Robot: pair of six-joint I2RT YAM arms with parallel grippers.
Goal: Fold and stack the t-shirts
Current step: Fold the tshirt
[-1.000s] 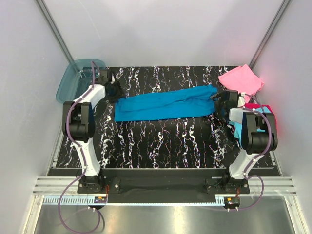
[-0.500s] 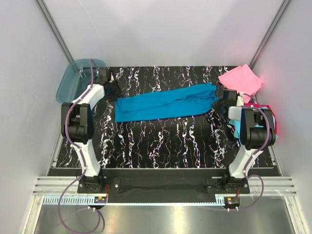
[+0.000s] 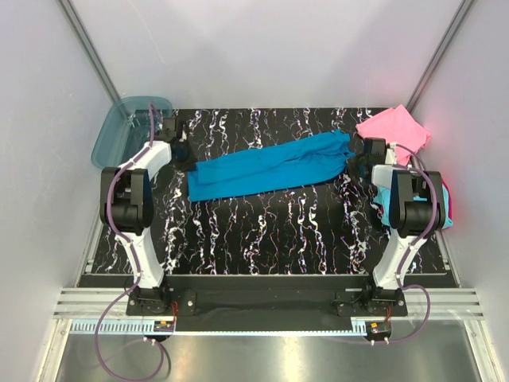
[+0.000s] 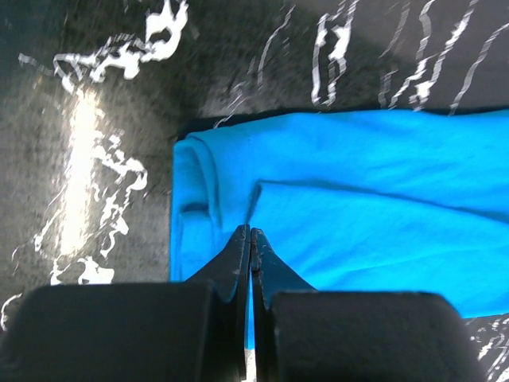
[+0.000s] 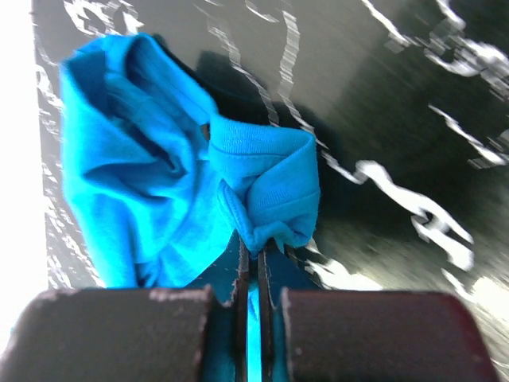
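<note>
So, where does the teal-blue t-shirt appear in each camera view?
Top external: teal-blue t-shirt stretched across the middle.
Left wrist: its flat end fills centre and right.
Right wrist: its bunched end sits left of centre.
Shared landmark: the black marbled table.

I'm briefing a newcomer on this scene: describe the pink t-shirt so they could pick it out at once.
Take the black marbled table and look to its far right corner. The pink t-shirt lies there, folded flat. It is the only pale pink cloth, small and square-ish, unlike the long teal-blue t-shirt stretched across the middle.
</note>
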